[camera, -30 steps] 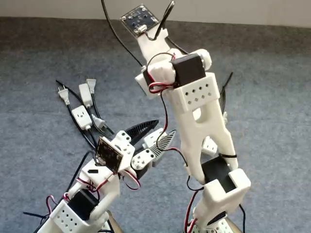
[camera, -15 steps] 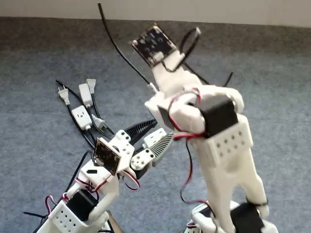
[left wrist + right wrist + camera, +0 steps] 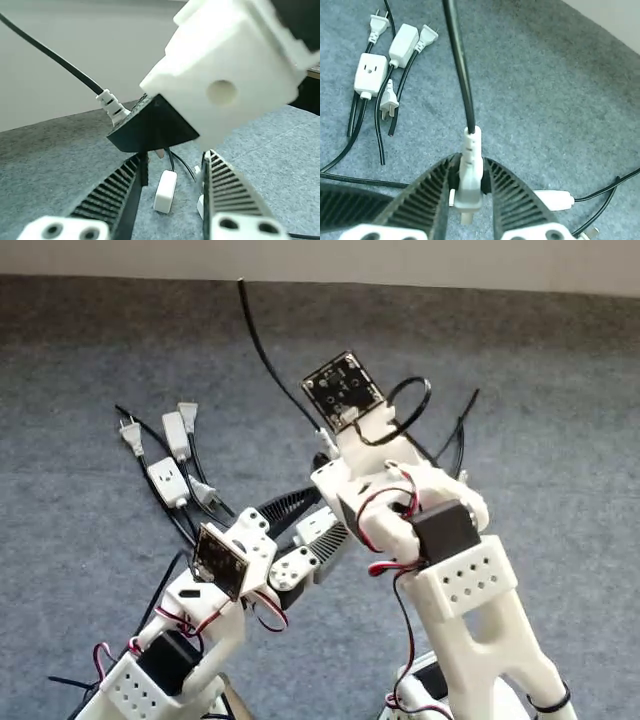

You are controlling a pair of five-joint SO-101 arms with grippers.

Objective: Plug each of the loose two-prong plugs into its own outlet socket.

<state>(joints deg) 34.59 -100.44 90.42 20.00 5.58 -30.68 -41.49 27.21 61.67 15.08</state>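
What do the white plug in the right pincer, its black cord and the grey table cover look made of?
White two-prong plug in the right pincer: moulded plastic, smooth, slight sheen, ridged strain relief. Black cord: probably a rubber or PVC jacket, smooth, faintly shiny. Grey table cover: looks like felt or low-pile carpet, matte, fuzzy texture.

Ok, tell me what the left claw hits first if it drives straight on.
Probably the right claw, shut on a plug, its white body just ahead of the open left claw; depth is uncertain.
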